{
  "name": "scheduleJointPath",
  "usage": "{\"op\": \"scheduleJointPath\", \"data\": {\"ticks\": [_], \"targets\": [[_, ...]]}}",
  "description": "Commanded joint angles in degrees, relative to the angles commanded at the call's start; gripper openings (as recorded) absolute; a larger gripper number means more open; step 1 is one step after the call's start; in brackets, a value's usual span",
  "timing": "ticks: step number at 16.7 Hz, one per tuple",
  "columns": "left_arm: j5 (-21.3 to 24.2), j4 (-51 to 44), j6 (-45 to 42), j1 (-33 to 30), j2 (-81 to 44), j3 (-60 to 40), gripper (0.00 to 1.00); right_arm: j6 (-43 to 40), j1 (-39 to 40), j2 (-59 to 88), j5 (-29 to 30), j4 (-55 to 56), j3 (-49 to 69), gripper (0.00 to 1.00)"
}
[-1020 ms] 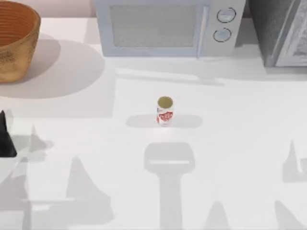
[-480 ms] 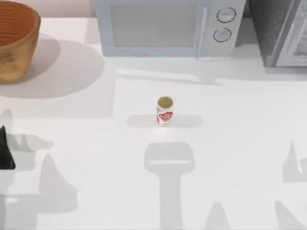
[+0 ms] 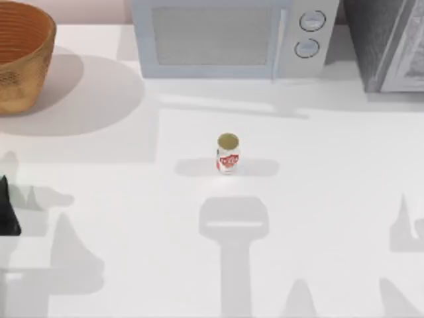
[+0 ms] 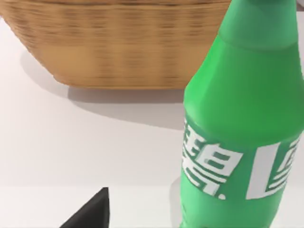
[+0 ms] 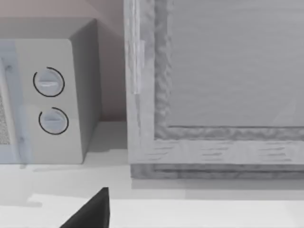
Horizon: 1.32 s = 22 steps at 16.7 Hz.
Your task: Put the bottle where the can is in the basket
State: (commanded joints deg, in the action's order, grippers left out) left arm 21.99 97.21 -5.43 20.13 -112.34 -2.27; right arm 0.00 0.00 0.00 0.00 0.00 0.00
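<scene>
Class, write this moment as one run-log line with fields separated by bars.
can: upright mid-table, outside basket | bottle: upright near basket | left gripper: table's left edge | right arm: facing microwave

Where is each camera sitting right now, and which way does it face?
Top view: above the table, looking down on the can, the basket and the microwave; a dark part of the left arm sits at the left edge.
Left wrist view: low, on the left arm, facing the bottle close up, the basket behind; one dark fingertip.
Right wrist view: low, on the right arm, facing the microwave's dials and a grey cabinet; one dark fingertip.
Shared: basket, microwave.
</scene>
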Motion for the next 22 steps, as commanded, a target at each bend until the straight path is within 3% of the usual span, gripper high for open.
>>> {"op": "scheduleJointPath", "data": {"ticks": [9, 14, 22], "targets": [[-5.09, -6.25, 1.22, -5.18, -5.37, -12.28, 1.0, 0.0, 0.0, 0.0, 0.0, 0.0, 0.0, 1.0], [-5.39, -6.62, 1.29, -5.48, -5.68, -12.97, 1.0, 0.0, 0.0, 0.0, 0.0, 0.0, 0.0, 1.0], [-5.39, -6.62, 1.29, -5.48, -5.68, -12.97, 0.4, 0.0, 0.0, 0.0, 0.0, 0.0, 0.0, 1.0]]}}
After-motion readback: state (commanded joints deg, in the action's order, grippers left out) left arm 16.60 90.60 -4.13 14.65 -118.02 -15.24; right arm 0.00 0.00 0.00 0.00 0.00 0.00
